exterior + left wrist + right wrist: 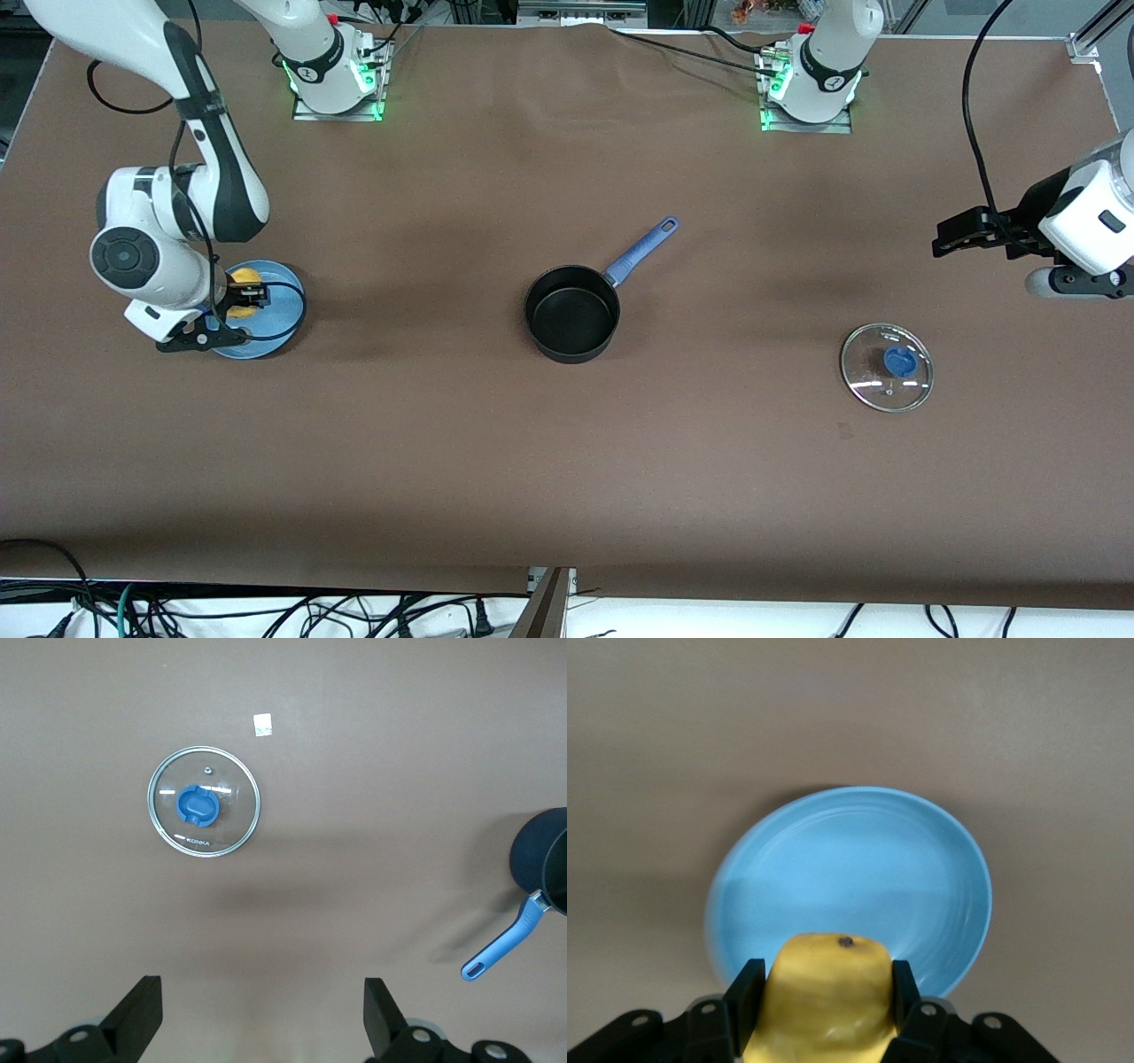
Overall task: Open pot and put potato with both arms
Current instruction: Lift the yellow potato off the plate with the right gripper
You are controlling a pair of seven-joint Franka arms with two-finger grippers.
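The black pot (571,315) stands open at the table's middle, its blue handle (642,251) pointing toward the left arm's base. The glass lid (887,367) with the blue knob lies flat on the table toward the left arm's end; it also shows in the left wrist view (204,802). My right gripper (244,298) is shut on the yellow potato (824,1001) and holds it over the blue plate (859,868). My left gripper (961,235) is open and empty, up in the air near the lid; its fingers (140,1010) stand wide apart.
The blue plate (282,310) sits at the right arm's end of the table. A small white sticker (262,724) lies on the brown table cover beside the lid. The pot's edge (539,859) shows in the left wrist view. Cables hang along the table's near edge.
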